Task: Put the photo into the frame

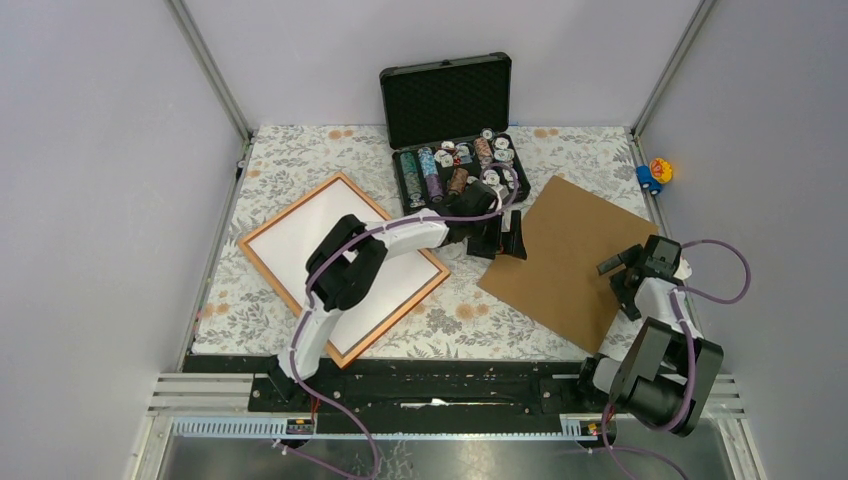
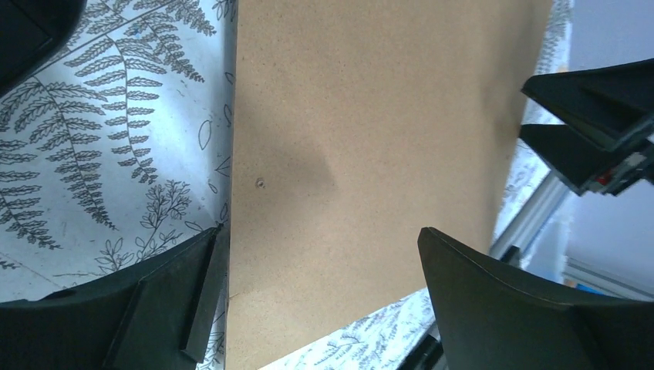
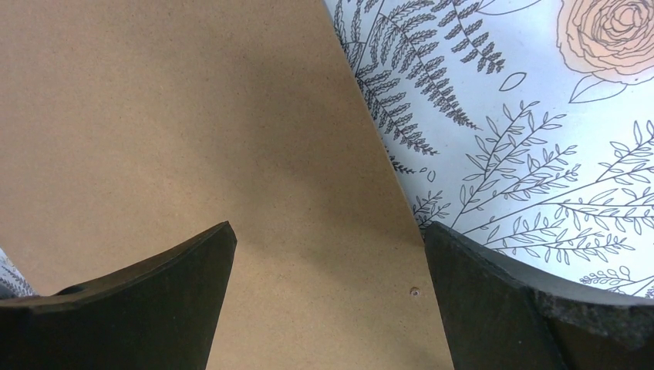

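The orange-brown wooden frame [image 1: 262,268] lies flat at the left of the table. A white sheet, the photo's plain back [image 1: 295,235], lies inside it; no printed side shows. My left gripper [image 1: 505,240] is open and empty, reaching right over the left edge of the brown backing board [image 1: 575,260]. In the left wrist view its jaws [image 2: 320,270] stand wide apart over that board [image 2: 362,154]. My right gripper [image 1: 618,278] is open and empty over the board's right edge, and its jaws [image 3: 328,262] straddle the board [image 3: 193,116].
An open black case of chips [image 1: 455,160] stands at the back middle, just behind my left gripper. A small blue and yellow toy [image 1: 655,172] sits beyond the table's right edge. Grey walls close in left, right and back.
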Robot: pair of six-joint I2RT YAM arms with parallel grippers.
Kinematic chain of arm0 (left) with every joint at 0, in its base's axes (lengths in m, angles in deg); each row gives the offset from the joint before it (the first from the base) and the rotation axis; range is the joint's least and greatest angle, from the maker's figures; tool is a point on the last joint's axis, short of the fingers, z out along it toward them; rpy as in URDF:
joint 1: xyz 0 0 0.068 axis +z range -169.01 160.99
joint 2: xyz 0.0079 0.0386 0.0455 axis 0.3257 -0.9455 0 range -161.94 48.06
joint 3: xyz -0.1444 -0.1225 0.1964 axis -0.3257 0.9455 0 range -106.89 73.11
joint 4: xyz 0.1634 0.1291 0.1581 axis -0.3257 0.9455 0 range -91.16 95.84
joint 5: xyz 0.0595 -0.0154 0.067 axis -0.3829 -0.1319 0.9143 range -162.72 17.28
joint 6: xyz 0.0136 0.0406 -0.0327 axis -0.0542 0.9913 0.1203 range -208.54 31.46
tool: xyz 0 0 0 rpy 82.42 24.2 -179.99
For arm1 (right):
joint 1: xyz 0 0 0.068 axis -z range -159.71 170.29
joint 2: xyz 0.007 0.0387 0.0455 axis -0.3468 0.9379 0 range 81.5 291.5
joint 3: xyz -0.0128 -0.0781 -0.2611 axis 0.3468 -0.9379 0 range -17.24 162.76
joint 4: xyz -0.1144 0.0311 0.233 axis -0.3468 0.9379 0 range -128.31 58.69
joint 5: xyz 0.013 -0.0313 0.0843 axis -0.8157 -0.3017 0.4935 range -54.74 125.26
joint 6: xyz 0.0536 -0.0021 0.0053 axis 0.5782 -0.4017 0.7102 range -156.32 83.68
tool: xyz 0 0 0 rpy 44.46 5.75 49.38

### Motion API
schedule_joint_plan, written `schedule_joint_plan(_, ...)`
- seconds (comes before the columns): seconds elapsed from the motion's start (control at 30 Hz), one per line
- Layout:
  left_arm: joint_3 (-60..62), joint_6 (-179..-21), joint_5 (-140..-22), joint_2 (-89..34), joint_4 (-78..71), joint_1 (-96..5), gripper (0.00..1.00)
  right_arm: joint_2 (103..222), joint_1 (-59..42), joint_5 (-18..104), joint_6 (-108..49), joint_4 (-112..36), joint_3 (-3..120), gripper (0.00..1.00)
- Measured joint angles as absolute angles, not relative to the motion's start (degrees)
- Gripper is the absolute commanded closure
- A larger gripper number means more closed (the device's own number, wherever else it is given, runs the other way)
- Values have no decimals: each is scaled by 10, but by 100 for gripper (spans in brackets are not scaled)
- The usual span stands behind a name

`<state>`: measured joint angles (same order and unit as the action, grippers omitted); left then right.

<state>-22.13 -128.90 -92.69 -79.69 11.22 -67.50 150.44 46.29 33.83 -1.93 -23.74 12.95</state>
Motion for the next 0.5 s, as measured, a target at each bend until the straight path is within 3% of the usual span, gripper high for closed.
schedule_joint_plan(0.5,-172,-1401,-1023,-728,-16,-652,5,1483,472,330,-39,-250,111,0)
